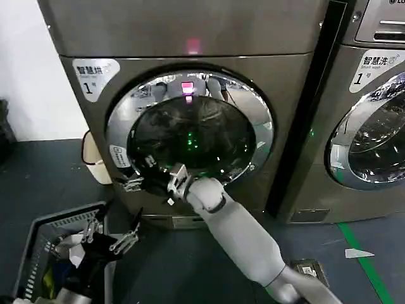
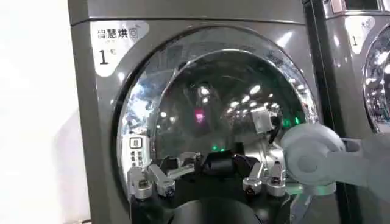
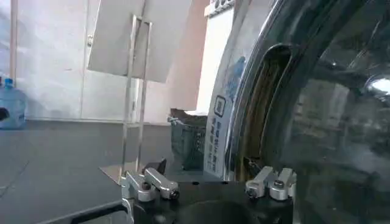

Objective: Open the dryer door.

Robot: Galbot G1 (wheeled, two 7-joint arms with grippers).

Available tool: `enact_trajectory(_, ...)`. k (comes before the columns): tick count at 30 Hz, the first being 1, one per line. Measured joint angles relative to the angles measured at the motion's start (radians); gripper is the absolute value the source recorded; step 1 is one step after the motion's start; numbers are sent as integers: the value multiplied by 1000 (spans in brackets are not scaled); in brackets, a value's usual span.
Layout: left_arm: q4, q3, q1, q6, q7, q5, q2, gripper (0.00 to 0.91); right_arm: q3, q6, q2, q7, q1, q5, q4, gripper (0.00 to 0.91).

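The dryer door (image 1: pixel 190 85) is a round porthole with a wide chrome ring and dark glass, set in the dark grey machine marked 1. It looks closed against the front. My right gripper (image 1: pixel 140 174) reaches up to the door's lower left rim. It is open, at the handle recess (image 3: pixel 268 103) in the door's edge. In the right wrist view the right gripper (image 3: pixel 204 176) has nothing between its fingers. My left gripper (image 1: pixel 109 237) hangs open and empty low on the left, above the basket. It faces the dryer door (image 2: pixel 219 97).
A dark basket (image 1: pixel 38 231) holding several items stands on the floor at lower left. A lighter silver machine (image 1: pixel 373 126) with its own chrome door stands right of the dryer. A cream object (image 1: pixel 93 158) leans by the dryer's left side. Green tape (image 1: pixel 361 253) marks the floor.
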State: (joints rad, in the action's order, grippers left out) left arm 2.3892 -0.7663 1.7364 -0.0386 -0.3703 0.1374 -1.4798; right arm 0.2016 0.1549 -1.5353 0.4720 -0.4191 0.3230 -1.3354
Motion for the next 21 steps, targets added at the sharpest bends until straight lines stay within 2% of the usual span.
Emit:
enact_trajectory(12, -1, -5, -3, 20, -21, -20, 5, 907, -14, -3, -2, 58, -2, 51, 0, 907)
enact_trajectory(21, -1, -46, -9, 33, -28, 23, 25, 907, -29, -2, 23, 144, -9, 80, -7, 907)
